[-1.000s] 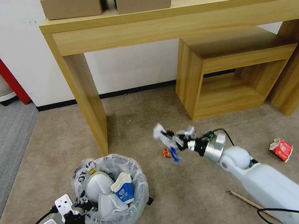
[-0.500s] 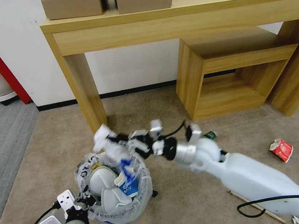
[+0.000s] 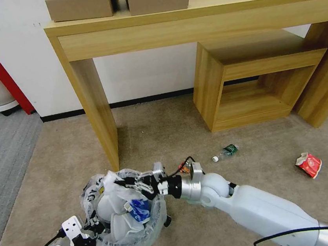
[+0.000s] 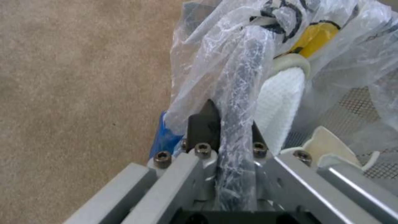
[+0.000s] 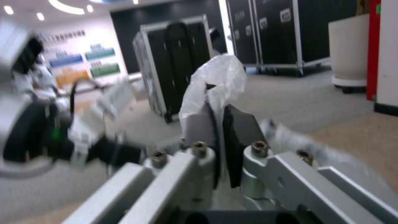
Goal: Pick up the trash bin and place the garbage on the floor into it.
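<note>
The trash bin [image 3: 126,238], lined with a crinkly white bag, sits low at the left on the beige floor [image 3: 164,127]. It holds white slippers [image 3: 117,219] and a blue-and-white wrapper [image 3: 139,208]. My left gripper [image 3: 91,228] is shut on its bagged rim [image 4: 244,77], seen close at the left gripper [image 4: 230,115]. My right gripper [image 3: 133,183] hangs over the bin's mouth, shut on a crumpled white wrapper [image 3: 111,180]. The right wrist view shows that wrapper [image 5: 215,77] pinched in the right gripper [image 5: 219,115]. Garbage on the carpet: a green-labelled bottle [image 3: 226,151], a red packet [image 3: 309,163], a small red scrap [image 3: 183,168].
A wooden desk leg [image 3: 99,106] stands just behind the bin. A low wooden shelf unit [image 3: 255,89] is at the back right, and cardboard boxes [image 3: 118,0] sit on the desk. Grey ribbed carpet [image 3: 3,137] lies to the left.
My right arm swung left with the white wrapper, from near the small red scrap to over the bin, and now sits at its mouth. The left gripper kept hold of the rim.
</note>
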Robot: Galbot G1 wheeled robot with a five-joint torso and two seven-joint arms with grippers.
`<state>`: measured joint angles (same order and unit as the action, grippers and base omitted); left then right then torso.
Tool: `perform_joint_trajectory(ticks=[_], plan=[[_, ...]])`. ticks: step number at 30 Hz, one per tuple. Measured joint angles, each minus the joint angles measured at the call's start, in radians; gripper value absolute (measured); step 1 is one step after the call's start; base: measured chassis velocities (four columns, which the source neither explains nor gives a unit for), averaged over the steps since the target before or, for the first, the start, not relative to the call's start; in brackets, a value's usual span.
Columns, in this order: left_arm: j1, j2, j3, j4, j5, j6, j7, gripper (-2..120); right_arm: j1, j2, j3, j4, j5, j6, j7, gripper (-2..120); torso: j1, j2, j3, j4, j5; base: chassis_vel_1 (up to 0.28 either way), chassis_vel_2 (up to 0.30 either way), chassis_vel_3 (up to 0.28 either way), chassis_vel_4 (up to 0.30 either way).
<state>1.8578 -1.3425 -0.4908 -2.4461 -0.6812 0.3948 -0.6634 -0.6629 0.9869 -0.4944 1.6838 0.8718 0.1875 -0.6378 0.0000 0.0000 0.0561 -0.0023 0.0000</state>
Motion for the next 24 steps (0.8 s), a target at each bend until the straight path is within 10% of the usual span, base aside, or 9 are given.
perform_joint_trajectory(ticks=[24], plan=[[0.002, 0.002, 0.026, 0.019, 0.022, 0.003, -0.002, 0, -0.042, -0.024, 0.07, 0.018, -0.044, 0.005, 0.008, 96, 0.0, 0.0, 0.0, 0.0001, 0.0001, 0.0, 0.0, 0.0, 0.0]])
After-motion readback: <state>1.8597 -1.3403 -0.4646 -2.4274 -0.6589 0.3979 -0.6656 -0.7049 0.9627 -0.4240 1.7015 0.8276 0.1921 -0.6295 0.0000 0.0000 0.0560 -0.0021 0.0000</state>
